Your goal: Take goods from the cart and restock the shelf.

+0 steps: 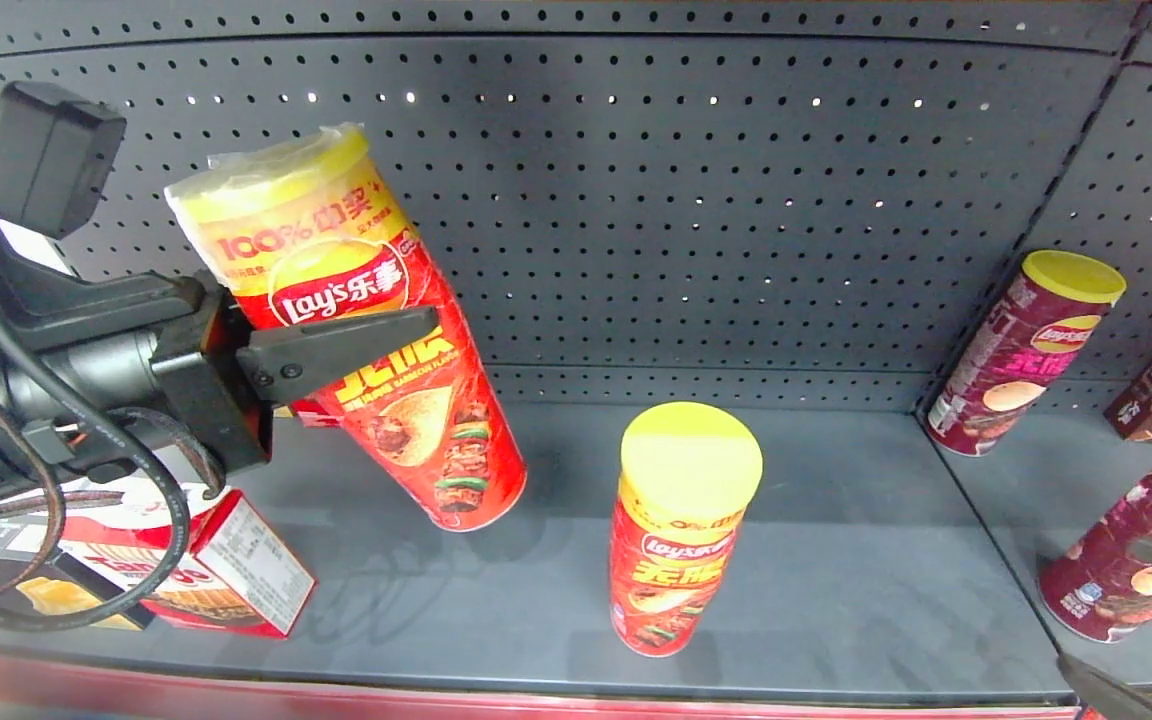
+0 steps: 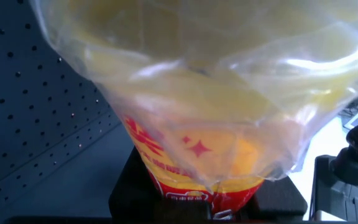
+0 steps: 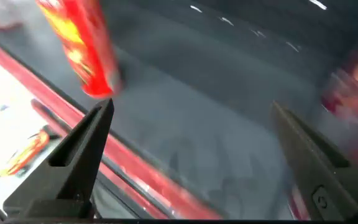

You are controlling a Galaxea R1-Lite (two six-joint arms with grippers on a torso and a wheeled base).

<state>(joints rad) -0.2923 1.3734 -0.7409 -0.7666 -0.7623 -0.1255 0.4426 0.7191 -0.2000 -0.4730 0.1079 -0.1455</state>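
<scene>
Partly hidden, left gripper (image 1: pixel 376 345) clamped on tilted red can (image 1: pixel 336 240), far finger behind it, right gripper (image 3: pixel 191 118) spread apart

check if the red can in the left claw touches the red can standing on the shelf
Apart. The head view shows bare shelf between the tilted can held by the left claw and the standing can.
</scene>
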